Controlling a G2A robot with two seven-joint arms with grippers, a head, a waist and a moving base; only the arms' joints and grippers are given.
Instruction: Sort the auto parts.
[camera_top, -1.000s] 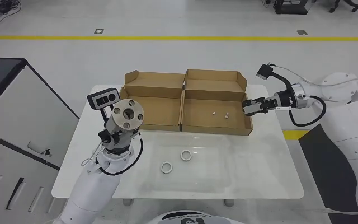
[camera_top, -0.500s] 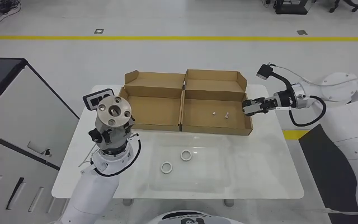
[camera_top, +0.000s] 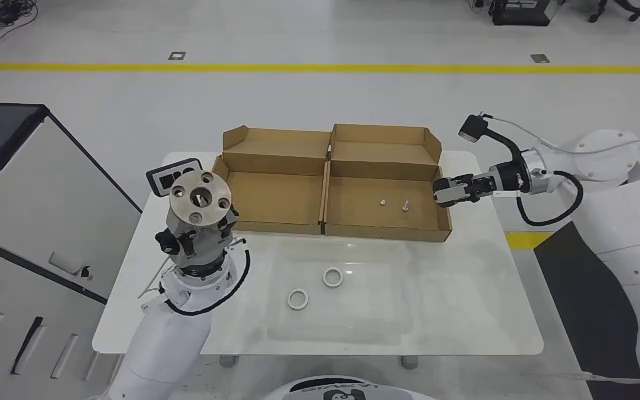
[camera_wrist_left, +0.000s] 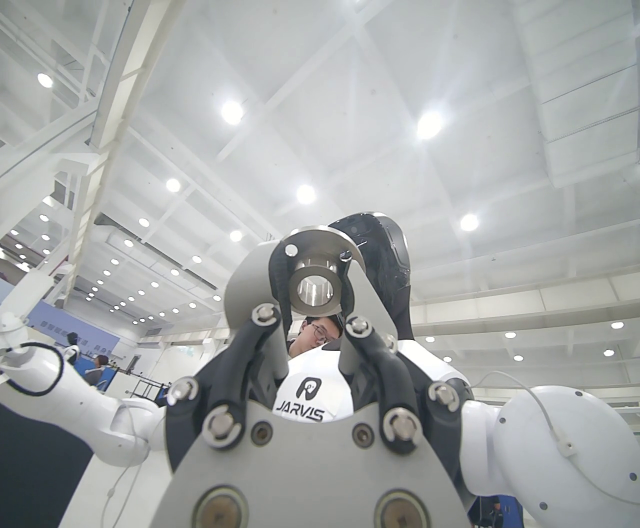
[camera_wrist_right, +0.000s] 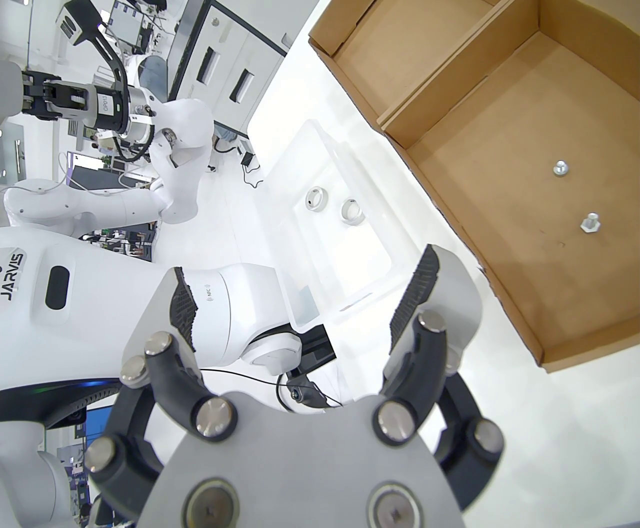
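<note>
The left gripper (camera_wrist_left: 314, 282) is clamped on a flanged metal bushing (camera_top: 200, 197), held flange-up above the left side of the table (camera_top: 470, 300). The right gripper (camera_wrist_right: 300, 295), fingers apart and empty, hangs just beside the right cardboard box (camera_top: 390, 232), which contains two bolts (camera_top: 384, 203).

Seen from above, the flanged hub (camera_top: 201, 196) hides the left jaws gripping it; in the right wrist view, the cardboard box (camera_wrist_right: 500, 225) ahead of the right jaws runs past the picture's edge.

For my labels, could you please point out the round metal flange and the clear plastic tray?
Round metal flange (camera_top: 204, 197): top view, centre of its face.
Clear plastic tray (camera_top: 375, 300): top view, bare floor.
</note>
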